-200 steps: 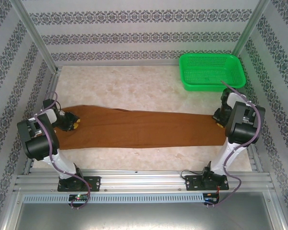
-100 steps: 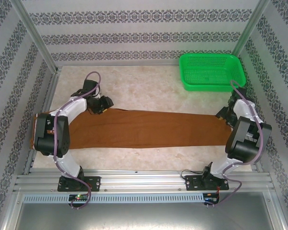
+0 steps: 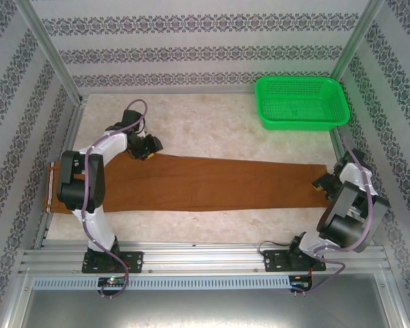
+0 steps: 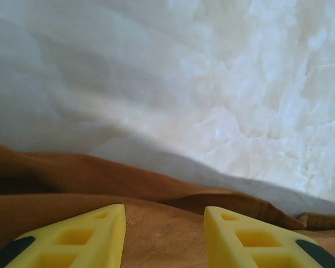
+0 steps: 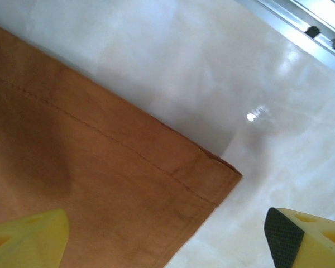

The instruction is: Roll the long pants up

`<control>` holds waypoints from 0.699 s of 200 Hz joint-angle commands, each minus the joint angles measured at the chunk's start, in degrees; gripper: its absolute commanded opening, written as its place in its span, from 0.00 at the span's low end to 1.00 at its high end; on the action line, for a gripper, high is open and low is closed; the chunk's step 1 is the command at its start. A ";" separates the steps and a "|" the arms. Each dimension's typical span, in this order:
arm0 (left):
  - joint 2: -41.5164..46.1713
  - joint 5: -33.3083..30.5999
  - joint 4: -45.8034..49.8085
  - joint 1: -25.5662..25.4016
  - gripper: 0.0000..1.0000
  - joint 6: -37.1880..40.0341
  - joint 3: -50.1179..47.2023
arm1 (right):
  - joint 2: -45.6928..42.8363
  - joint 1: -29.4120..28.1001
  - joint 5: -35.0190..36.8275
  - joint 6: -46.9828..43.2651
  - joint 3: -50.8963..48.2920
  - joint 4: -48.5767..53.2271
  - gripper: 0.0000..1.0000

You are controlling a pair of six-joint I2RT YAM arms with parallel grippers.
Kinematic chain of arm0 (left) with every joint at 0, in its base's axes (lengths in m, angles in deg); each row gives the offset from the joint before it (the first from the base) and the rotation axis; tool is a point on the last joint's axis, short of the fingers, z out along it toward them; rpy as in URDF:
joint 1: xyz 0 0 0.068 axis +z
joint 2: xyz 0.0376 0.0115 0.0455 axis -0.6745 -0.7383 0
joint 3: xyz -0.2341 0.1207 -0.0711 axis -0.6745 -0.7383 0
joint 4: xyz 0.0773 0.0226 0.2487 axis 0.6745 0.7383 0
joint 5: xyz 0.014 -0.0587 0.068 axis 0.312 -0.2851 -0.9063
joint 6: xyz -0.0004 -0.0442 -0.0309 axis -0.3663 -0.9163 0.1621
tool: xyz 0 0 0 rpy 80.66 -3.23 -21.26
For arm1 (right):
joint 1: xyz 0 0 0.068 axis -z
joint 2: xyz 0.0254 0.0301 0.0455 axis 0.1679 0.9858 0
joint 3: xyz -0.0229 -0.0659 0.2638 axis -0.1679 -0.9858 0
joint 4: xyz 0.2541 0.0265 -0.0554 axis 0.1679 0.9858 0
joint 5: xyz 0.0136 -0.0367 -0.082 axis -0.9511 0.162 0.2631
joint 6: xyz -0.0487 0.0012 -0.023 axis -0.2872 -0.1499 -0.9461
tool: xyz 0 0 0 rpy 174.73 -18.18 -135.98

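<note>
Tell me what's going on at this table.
Brown pants lie flat across the table, not yet rolled. The robot's left hand is open over the pants' far edge, toward the wider end. The right hand is open at the hem corner. Neither is gripping cloth.

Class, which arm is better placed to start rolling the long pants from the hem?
Likely right. The right jaws are open astride the long pants' hem corner; the left jaws sit over the far edge, away from either end.
</note>
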 commanded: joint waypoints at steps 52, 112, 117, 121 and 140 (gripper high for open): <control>-1.48 0.21 3.58 0.22 0.41 3.00 2.18 | 6.35 -0.20 -1.69 1.58 0.69 -3.44 0.90; -2.58 0.87 3.38 0.29 0.40 3.06 2.25 | 12.37 -0.96 -4.87 1.11 2.93 -6.28 0.21; -2.58 0.96 3.50 0.35 0.40 3.09 2.16 | 12.82 -0.79 -4.40 1.11 3.22 -6.17 0.00; -2.63 0.92 3.57 0.38 0.40 3.15 2.09 | 12.98 -0.85 -3.84 1.26 3.34 -6.06 0.00; -2.55 0.90 3.88 0.47 0.40 3.44 1.68 | 12.37 -0.91 -3.64 1.58 2.97 -6.80 0.00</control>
